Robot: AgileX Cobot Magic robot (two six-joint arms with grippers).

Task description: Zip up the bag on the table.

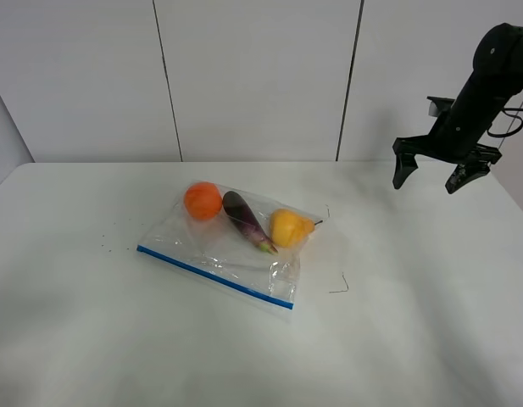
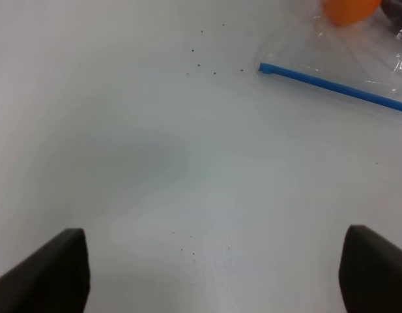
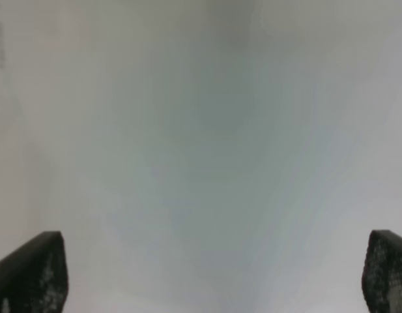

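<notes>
The clear plastic bag (image 1: 231, 246) lies flat near the middle of the white table (image 1: 414, 339), its blue zipper strip (image 1: 214, 276) along the near edge. An orange fruit (image 1: 203, 201), a purple eggplant (image 1: 247, 220) and a yellow pepper (image 1: 288, 227) show through it. My right gripper (image 1: 433, 176) hangs open above the table's far right, well away from the bag, nothing between its fingers. The left wrist view shows the strip's end (image 2: 266, 68) and the orange fruit (image 2: 349, 9) ahead of my open, empty left gripper (image 2: 214, 270). The left arm is outside the exterior high view.
Small dark specks (image 1: 108, 244) dot the table left of the bag. Thin pencil-like marks (image 1: 339, 287) lie to the bag's right. A panelled wall (image 1: 253, 76) stands behind the table's far edge.
</notes>
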